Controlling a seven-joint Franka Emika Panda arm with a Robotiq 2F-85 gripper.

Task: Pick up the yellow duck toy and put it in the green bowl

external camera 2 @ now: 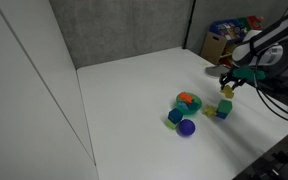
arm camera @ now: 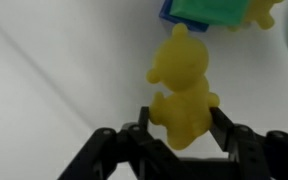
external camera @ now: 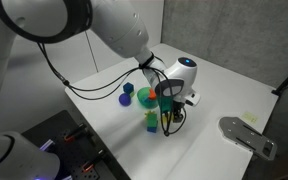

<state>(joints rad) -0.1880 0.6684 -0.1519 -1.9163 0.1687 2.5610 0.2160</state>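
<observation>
The yellow duck toy (arm camera: 184, 90) sits between my gripper's two black fingers (arm camera: 180, 122), which are shut on its lower body. In an exterior view the gripper (external camera 2: 227, 86) holds the duck (external camera 2: 227, 92) slightly above the white table, to the right of the green bowl (external camera 2: 180, 99). The bowl has an orange object (external camera 2: 188, 98) in it. In the other exterior view (external camera: 168, 112) the gripper is next to the bowl (external camera: 142, 97), and the duck is partly hidden by the fingers.
A green and blue block (external camera 2: 220, 109) lies just below the gripper, and shows at the wrist view's top edge (arm camera: 209, 8). A blue block (external camera 2: 175, 116) and a purple ball (external camera 2: 187, 127) lie by the bowl. A grey wall stands behind the table (external camera 2: 134, 90).
</observation>
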